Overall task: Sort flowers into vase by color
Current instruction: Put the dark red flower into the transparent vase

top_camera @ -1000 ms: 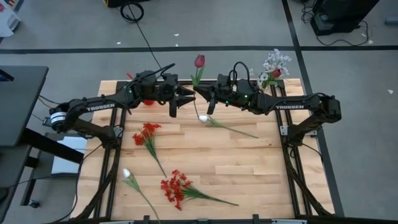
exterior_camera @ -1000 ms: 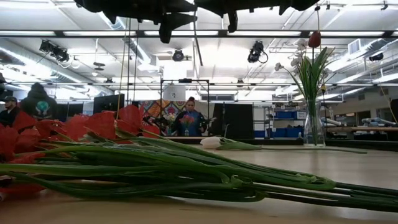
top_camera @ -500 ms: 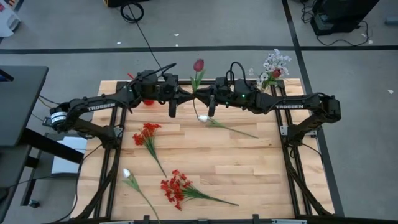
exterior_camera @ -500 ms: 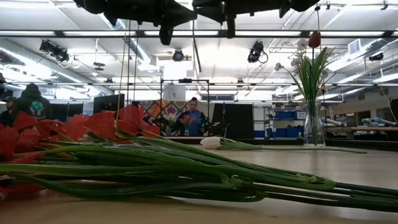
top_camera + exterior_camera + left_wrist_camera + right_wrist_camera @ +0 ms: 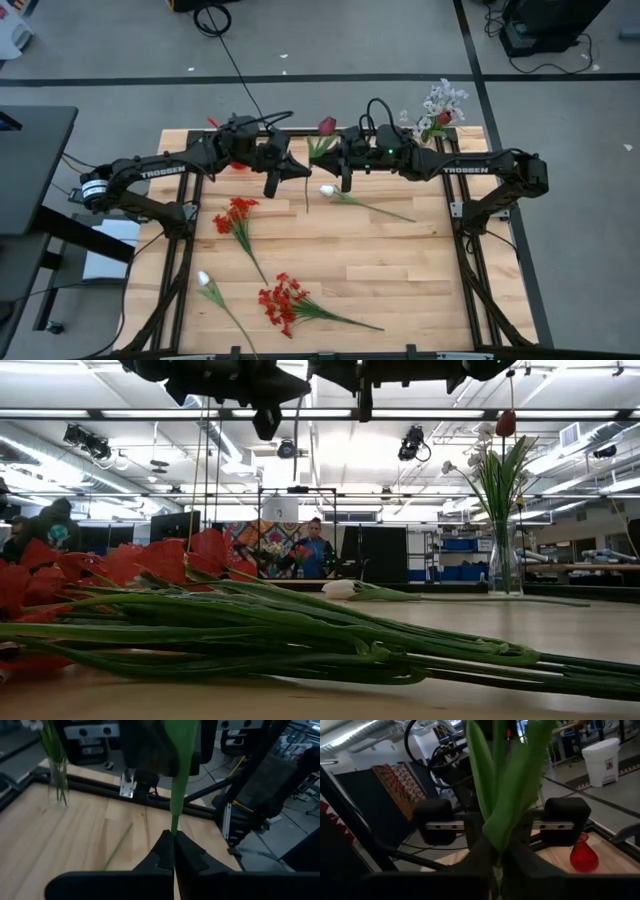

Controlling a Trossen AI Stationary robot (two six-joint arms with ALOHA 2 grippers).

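Bottom of high view: red clusters [image 5: 281, 303] and white tulip [image 5: 204, 279] flat on worktop [image 5: 400, 260]. Mid frame: second white tulip [image 5: 327, 190] lying below tools. Upper centre: left tool [image 5: 302, 170] and right tool [image 5: 322, 157] both pinching maroon tulip [image 5: 326, 127] stem, held above worktop. Upper right: vase [image 5: 428, 132] with pale sprigs.

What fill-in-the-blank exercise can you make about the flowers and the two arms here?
1. The left gripper and the right gripper both hold the maroon tulip by its ____.
2. On the table lie ____ red clusters.
3. The clear vase stands on the ____ arm's side.
Missing words: stem; two; right.
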